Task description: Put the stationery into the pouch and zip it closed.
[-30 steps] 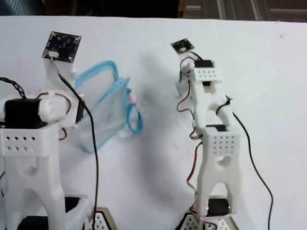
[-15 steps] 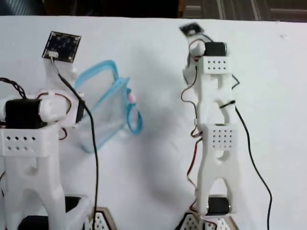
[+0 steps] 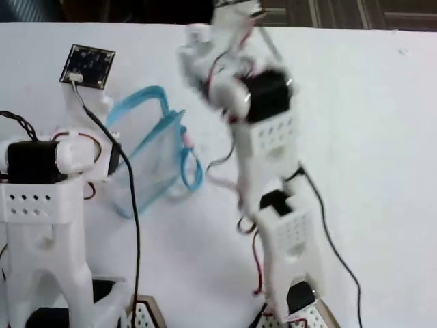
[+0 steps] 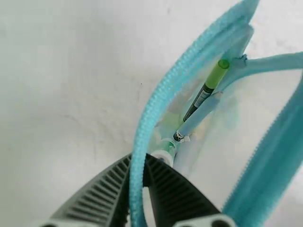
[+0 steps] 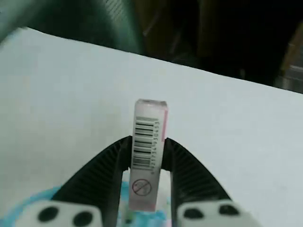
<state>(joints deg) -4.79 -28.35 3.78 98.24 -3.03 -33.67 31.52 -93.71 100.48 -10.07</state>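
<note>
While pinching pouch rim open mid-left with left gripper, got barcoded stick clamped in right gripper up top, presumably for dropping in.

We find a barcode on the white label of the pink-edged stick; the digits along its side are too small for us to read. The same label carries a round prohibition sign. The dark band on the green-capped pen bears print we cannot make out.
</note>
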